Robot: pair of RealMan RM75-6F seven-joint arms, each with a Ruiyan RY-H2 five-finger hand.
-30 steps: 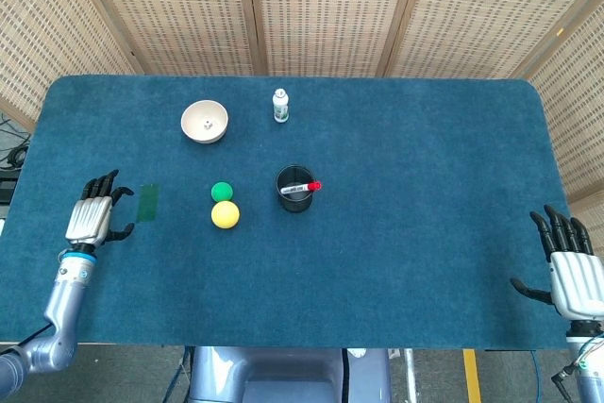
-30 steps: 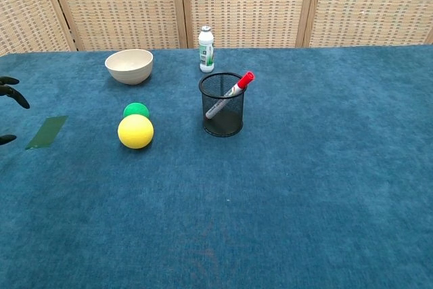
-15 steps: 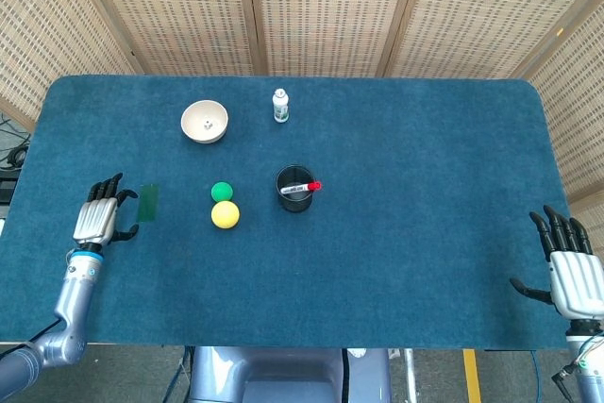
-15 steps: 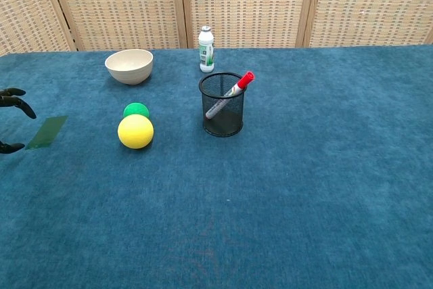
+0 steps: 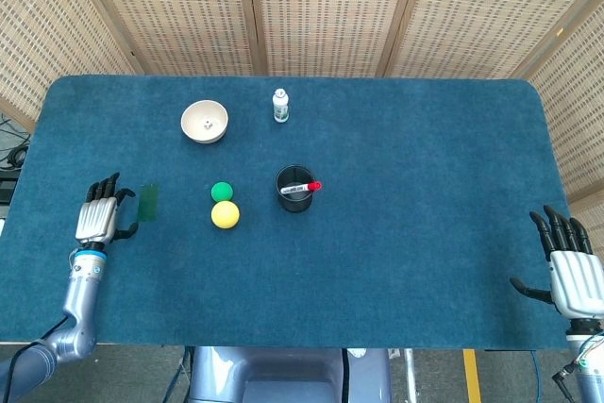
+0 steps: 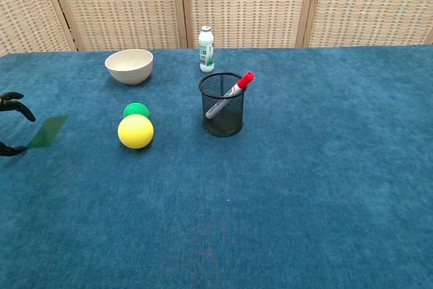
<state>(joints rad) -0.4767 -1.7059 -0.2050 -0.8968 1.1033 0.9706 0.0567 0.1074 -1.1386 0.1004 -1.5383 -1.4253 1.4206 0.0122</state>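
Black fingers [image 5: 106,185] of the left hand [image 5: 95,217] are spread and hold nothing; just to their right, toward the surface's middle, lies the green card [image 5: 147,201], flat, its long axis running away from the robot. The thumb tip sits close to the card's near end; I cannot tell if it touches. The right hand [image 5: 572,274] is also spread and empty, at the far right edge, well apart, so the left is far nearer. Since a second ago the left hand has moved down and slightly nearer the card; the card has not moved.
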